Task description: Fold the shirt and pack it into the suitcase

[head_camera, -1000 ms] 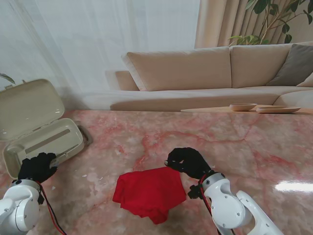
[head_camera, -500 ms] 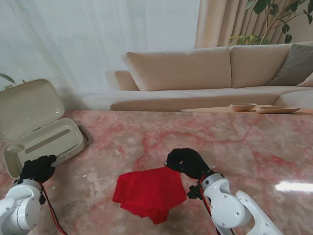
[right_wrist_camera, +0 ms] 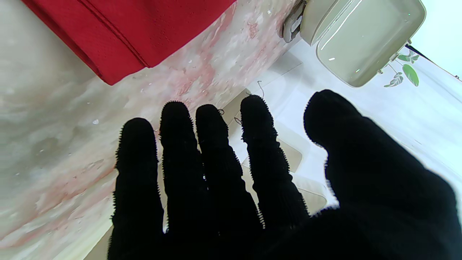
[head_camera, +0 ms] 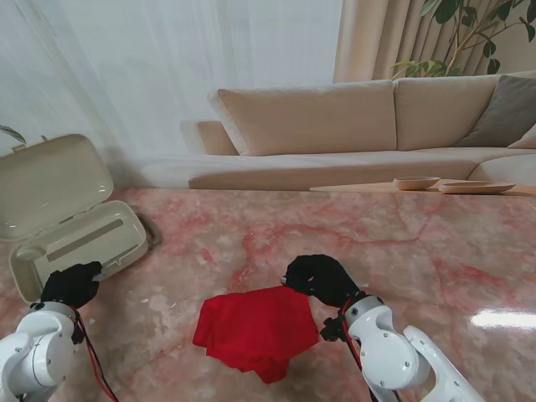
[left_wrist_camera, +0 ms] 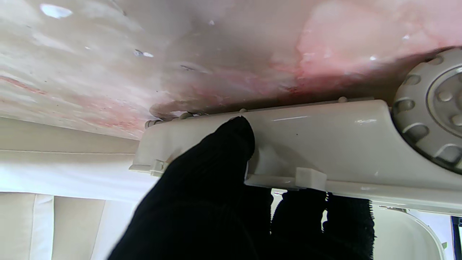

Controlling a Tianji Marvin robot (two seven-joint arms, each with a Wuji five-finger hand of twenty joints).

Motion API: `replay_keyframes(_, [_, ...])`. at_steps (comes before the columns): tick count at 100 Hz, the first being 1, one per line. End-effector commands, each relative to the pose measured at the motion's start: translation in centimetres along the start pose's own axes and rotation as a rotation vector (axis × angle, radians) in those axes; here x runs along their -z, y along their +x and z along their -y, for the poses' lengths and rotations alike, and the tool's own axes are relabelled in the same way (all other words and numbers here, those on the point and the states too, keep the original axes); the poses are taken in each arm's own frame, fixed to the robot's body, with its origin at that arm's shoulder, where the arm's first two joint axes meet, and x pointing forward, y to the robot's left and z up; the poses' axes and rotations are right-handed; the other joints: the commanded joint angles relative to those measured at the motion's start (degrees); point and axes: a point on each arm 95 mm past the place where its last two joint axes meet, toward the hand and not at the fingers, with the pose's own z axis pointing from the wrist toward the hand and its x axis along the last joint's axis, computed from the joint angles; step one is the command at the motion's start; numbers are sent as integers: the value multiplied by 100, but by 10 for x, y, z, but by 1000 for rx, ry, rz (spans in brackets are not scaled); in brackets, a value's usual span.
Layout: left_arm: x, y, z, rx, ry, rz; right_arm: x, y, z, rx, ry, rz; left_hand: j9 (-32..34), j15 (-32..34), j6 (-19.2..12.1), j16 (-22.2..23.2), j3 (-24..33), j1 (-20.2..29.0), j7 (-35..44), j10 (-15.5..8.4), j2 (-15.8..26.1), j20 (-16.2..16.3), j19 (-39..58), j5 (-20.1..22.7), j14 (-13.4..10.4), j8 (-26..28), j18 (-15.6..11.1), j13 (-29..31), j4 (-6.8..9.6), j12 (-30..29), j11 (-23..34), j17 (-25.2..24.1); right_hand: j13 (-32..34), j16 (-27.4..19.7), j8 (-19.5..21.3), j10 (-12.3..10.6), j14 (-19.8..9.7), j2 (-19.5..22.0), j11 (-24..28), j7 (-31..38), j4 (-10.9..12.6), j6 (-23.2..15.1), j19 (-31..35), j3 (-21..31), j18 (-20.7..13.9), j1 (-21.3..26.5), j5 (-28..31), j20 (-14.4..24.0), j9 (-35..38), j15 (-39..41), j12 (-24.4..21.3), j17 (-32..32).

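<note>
At far left the open suitcase [head_camera: 71, 230] lay on the desk [head_camera: 402, 251], lid tilted back. The left hand [head_camera: 71, 285] gripped its near rim, thumb on the outer wall and fingers [left_wrist_camera: 321, 213] hooked over the edge. The folded red shirt [head_camera: 255, 328] lay mid-desk, nearer to me, bare marble between it and the case. Just right of its far corner, the right hand [head_camera: 322, 278] hovered, its fingers [right_wrist_camera: 213, 162] spread and holding nothing.
</note>
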Motion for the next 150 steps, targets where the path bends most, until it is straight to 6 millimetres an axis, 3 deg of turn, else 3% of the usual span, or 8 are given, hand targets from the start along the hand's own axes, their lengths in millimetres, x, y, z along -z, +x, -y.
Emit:
replay_keyframes(1, [0, 3, -6, 3, -24, -15, 2, -4, 6, -10, 26, 19, 144, 322, -777, 120, 715, 453, 1252, -80, 318, 93, 229, 875, -47, 386, 84, 231, 59, 88, 143, 22, 25, -116, -46, -103, -101, -39, 109, 68, -81, -117, 96, 72, -121, -118, 73, 93, 75, 78, 0, -2])
replay_keyframes(52, [-19, 35, -8, 36, -47, -141, 1, -11, 6, -18, 27, 42, 285, 328, -883, 174, 779, 453, 1524, -206, 261, 106, 231, 1042, 2, 510, 137, 316, 58, 63, 285, 77, 3, -122, -38, -80, -89, -35, 116, 72, -74, -90, 79, 48, -125, -79, 62, 74, 50, 72, -6, -26])
replay_keyframes(150, [-28, 98, -23, 46, -109, -418, 1, -20, 7, -42, 30, 81, 338, 293, -976, 185, 763, 453, 1815, -289, 238, 112, 230, 931, -40, 678, 138, 366, 31, 92, 336, 79, -1, -120, -58, -90, -93, -24, 116, 94, -82, -102, 89, 51, -139, -77, 60, 60, 52, 78, -6, -28])
